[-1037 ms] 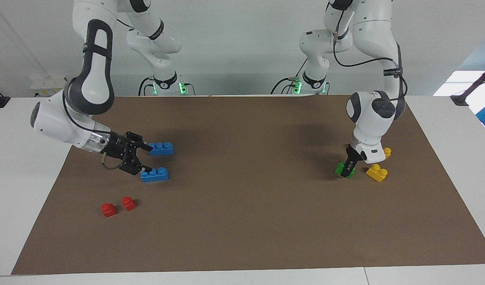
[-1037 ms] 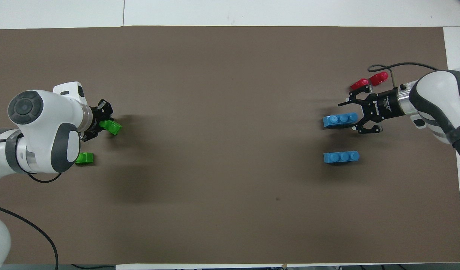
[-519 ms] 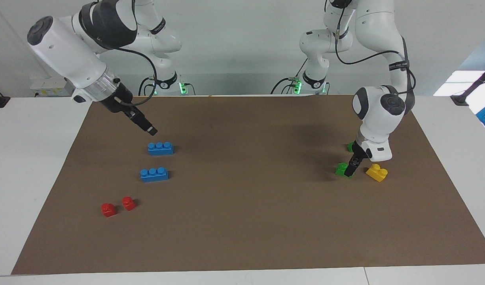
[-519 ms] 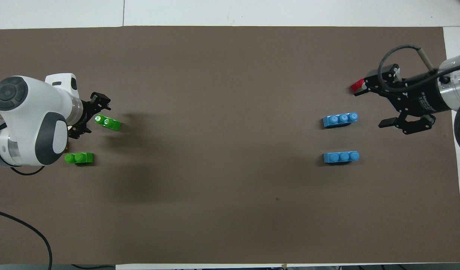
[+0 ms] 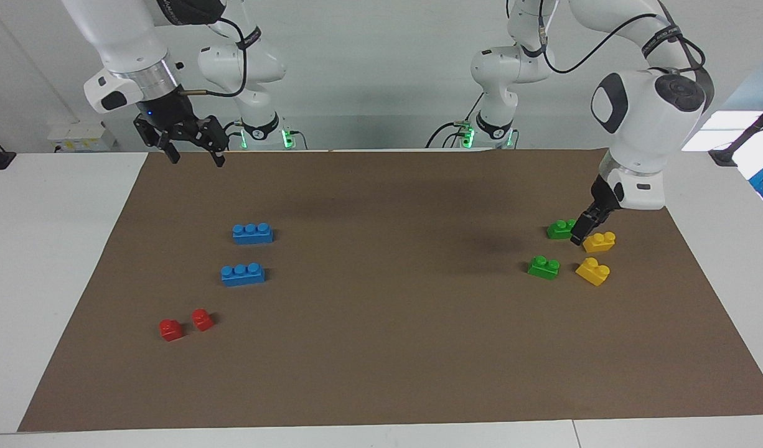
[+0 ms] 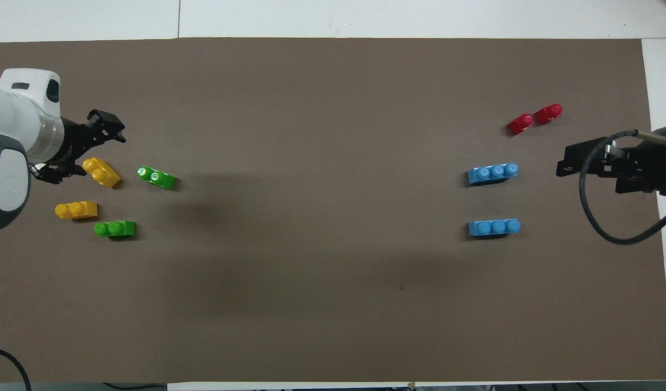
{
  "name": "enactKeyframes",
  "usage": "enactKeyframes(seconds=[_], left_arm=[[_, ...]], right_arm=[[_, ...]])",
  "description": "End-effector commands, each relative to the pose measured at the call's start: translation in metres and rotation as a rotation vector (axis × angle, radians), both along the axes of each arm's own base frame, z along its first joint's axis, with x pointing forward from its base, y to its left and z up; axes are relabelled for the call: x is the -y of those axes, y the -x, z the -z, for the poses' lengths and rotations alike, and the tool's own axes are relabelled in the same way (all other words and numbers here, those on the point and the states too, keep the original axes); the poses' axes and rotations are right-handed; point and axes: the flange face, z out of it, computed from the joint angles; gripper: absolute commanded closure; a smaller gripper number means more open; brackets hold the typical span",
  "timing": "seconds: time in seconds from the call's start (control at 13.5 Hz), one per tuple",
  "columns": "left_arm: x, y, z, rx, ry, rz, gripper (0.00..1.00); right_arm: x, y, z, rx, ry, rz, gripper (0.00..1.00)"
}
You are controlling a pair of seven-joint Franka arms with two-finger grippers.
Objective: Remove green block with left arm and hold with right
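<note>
Two green blocks (image 5: pixel 544 267) (image 5: pixel 561 228) lying on worktop (image 5: pixel 381 348), right of facing frame. Left end effector (image 5: pixel 579 235) raised beside them, open, empty. Right end effector (image 5: pixel 191 146) raised upper left, open, empty.

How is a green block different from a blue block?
The green block has two round bumps on top; the blue block has three, so it is longer. The green one lies at the left arm's end of the table, beside a yellow block; the blue one lies at the right arm's end. The green one sits a bit slanted in the overhead view, the blue one nearly straight. Both rest flat on the brown mat, and no hand holds either.
</note>
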Motion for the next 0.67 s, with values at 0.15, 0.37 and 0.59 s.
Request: enactKeyframes(seconds=[0.15,0.37,0.59], left_arm=[[-0.003,0.028,-0.066,0.010,-0.024,0.273,0.00],[-0.003,0.054,-0.096,-0.027,-0.033,0.354,0.00],[-0.008,0.066,-0.127,-0.075,-0.028,0.414,0.00]], right_arm=[[0.009,0.009,0.009,-0.022,0.023,0.004,0.00],[0.010,0.009,0.010,-0.025,0.023,0.018,0.00],[0.012,0.009,0.010,-0.023,0.023,0.013,0.00]])
